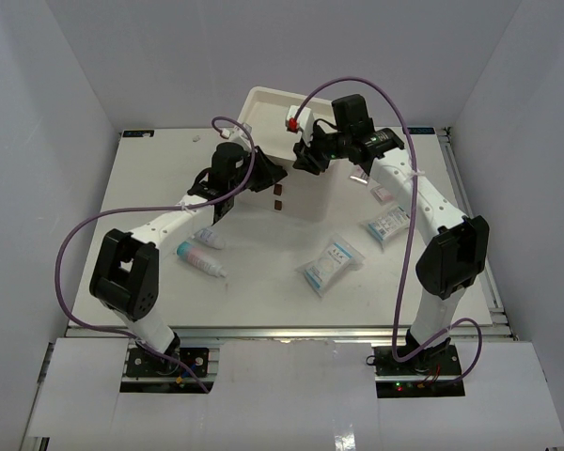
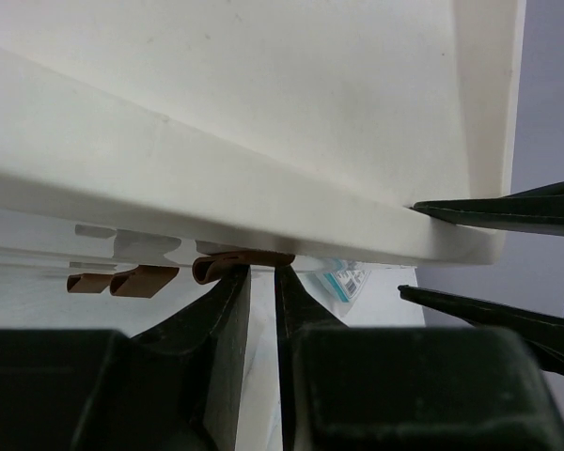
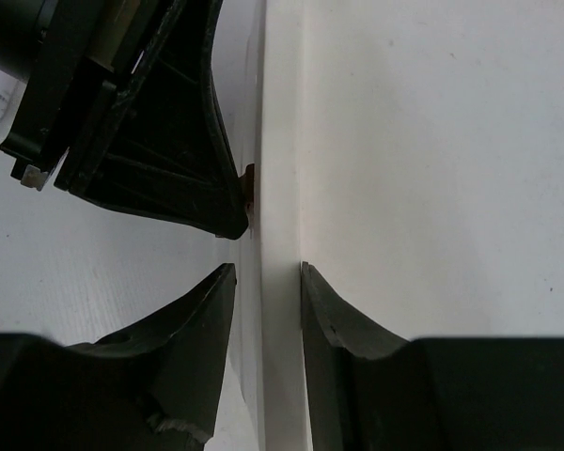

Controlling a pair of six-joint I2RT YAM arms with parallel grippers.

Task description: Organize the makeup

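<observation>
The cream drawer box (image 1: 287,108) stands at the back middle. My left gripper (image 1: 274,178) (image 2: 263,272) is at its front, slightly open at a brown pull tab (image 2: 237,264); two more brown tabs (image 2: 122,280) sit beside it. My right gripper (image 1: 306,162) (image 3: 266,272) straddles a cream drawer wall (image 3: 282,357), one finger (image 3: 334,319) pressed on it and the other close against its far face. The makeup lies loose on the table: two white-and-pink tubes (image 1: 210,239) (image 1: 200,259), two blue-and-white packets (image 1: 331,265) (image 1: 386,224) and a pink-white sachet (image 1: 383,194). No sponge is in view.
The right gripper's fingers (image 2: 508,211) show at the right of the left wrist view, either side of the cream panel's edge. One packet (image 2: 343,280) shows below that panel. White enclosure walls stand close behind and beside the table (image 1: 160,178). Purple cables loop over both arms.
</observation>
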